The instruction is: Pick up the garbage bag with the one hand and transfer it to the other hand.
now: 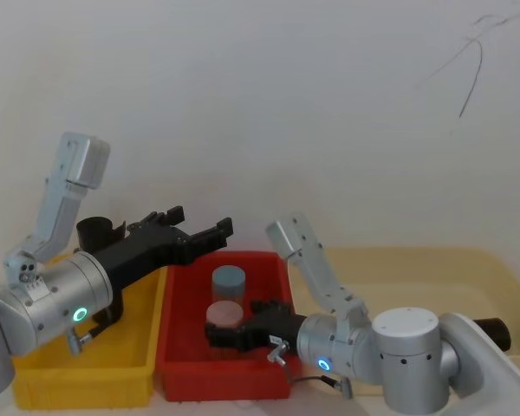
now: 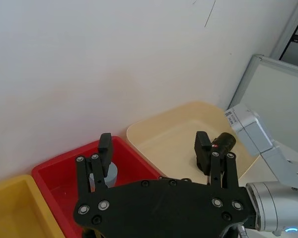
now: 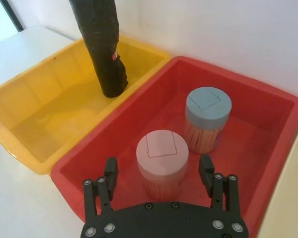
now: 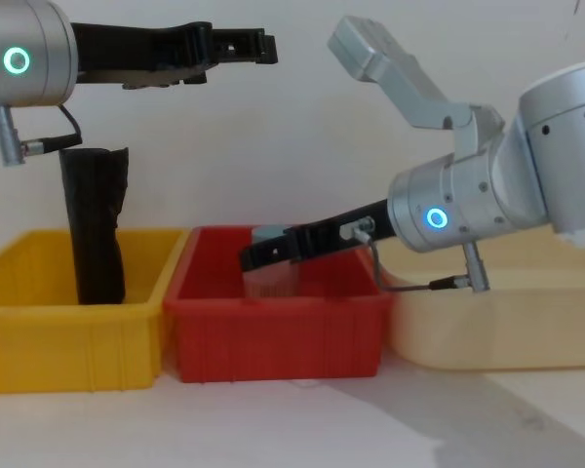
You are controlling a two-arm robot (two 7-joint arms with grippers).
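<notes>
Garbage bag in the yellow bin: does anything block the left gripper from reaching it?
Nothing visible. The tall crinkly black garbage bag stands upright in the yellow plastic bin; the open left gripper hovers above, past its top.

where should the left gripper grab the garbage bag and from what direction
Probably the upper shaft of the garbage bag, just under its ragged top. It stands near upright in the yellow bin, well above the rim, so that stretch is free. The open left gripper could come in sideways, fingers straddling the narrow roll.

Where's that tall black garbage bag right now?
The garbage bag stands upright in the yellow bin on the robot's left, below the left hand.
</notes>
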